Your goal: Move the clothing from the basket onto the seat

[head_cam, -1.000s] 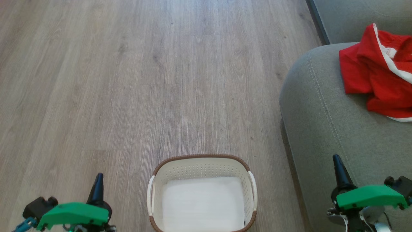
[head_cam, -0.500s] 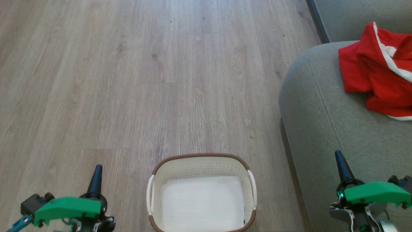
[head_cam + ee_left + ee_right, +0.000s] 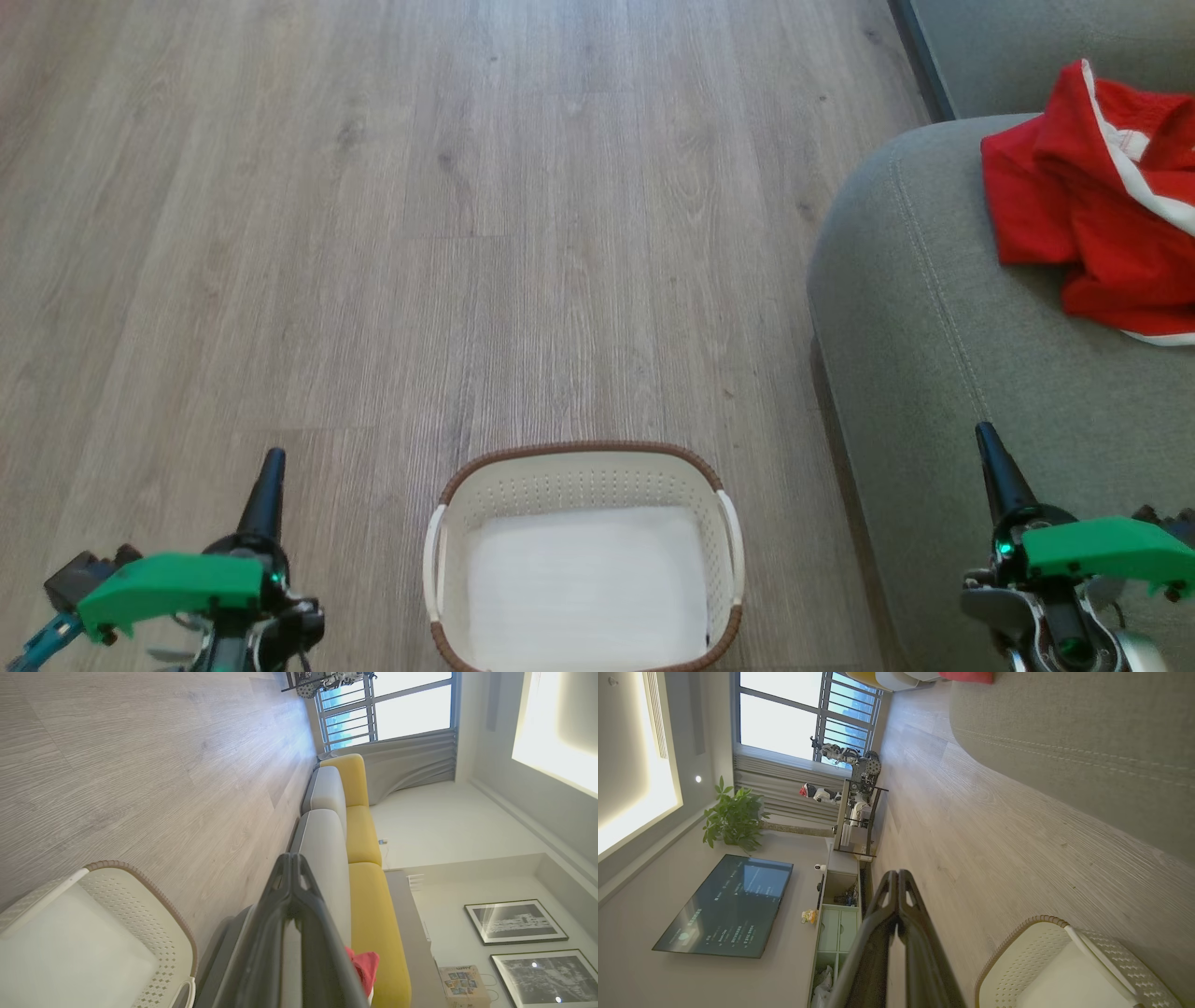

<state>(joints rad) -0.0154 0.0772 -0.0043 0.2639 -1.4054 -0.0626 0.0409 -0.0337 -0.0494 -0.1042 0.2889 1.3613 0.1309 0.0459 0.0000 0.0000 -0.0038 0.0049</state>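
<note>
All the clothing (image 3: 1092,215) in view lies in a crumpled red heap on the seat (image 3: 934,308), near the right edge of the head view. The basket (image 3: 583,459) stands on the floor (image 3: 373,233) beside the seat, and what shows of its inside holds just a flat white liner (image 3: 588,579); its near end is cut off by the picture's lower edge. By my judgement the task is not done yet, with the clothing still to be put in the basket.

The left gripper (image 3: 266,481) and right gripper (image 3: 997,465) both have their fingers pressed together and hold nothing. The basket sits between them. The clothing lies well apart from the right gripper, ahead of it and further right on the seat, and further again from the left gripper, which hangs over the floor.
</note>
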